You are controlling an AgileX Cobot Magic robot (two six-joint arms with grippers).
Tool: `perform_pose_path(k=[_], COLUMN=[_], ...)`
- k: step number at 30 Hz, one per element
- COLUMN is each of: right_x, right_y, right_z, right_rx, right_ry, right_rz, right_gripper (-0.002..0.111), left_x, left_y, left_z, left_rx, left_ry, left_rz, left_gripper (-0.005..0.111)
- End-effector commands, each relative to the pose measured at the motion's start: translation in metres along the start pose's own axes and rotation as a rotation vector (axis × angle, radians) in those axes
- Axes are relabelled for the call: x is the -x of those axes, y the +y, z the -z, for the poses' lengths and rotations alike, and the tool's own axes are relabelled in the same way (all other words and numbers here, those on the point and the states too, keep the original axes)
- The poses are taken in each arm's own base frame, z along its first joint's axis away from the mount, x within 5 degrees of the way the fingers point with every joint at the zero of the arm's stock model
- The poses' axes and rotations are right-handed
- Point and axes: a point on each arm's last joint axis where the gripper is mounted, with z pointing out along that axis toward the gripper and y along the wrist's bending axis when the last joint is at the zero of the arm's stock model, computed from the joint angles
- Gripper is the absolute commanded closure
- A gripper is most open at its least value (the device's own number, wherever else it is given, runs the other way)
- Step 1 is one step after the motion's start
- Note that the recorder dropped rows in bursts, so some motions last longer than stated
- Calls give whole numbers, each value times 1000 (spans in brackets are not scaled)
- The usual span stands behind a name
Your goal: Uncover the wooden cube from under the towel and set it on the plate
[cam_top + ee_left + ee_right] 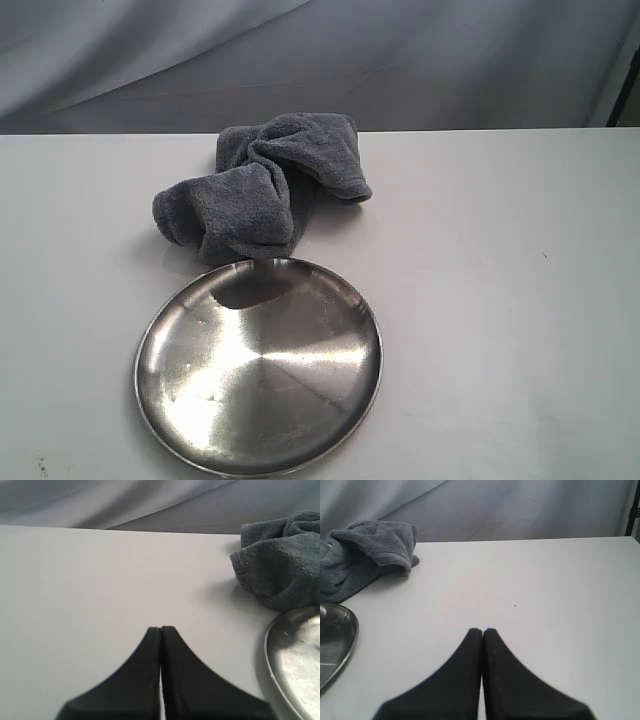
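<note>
A fluffy dark grey-blue towel lies bunched on the white table, just behind the plate. The wooden cube is hidden; no part of it shows in any view. The round steel plate sits near the table's front, its far rim close to the towel. Neither arm appears in the exterior view. In the left wrist view my left gripper is shut with nothing in it, above bare table, with the towel and plate rim off to one side. My right gripper is likewise shut and empty, the towel and plate edge to its side.
A grey-blue cloth backdrop hangs behind the table's far edge. A dark stand shows at the far right. White tabletop stretches to the right of the plate and towel.
</note>
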Motion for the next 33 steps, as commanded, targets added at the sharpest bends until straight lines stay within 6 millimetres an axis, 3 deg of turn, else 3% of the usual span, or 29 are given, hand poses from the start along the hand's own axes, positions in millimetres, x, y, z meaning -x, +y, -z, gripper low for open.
perform_pose_path(k=[1,22,29,33], right_x=[-1,-1,16,31], right_y=[0,0,-3,3], right_z=[0,0,2,6], right_rx=[2,-1,-58,-21], right_ry=[-4,-7,-183,-371], right_rz=[-4,12,308,332], right_gripper=[108,108,108,108], left_x=[0,0,0,0], left_y=[0,0,0,0], left_z=[0,0,0,0], left_rx=[-4,-4,-4,-4], left_ry=[-9,-9,-9,-9], left_rz=[0,0,0,0], left_gripper=[105,105,105,105])
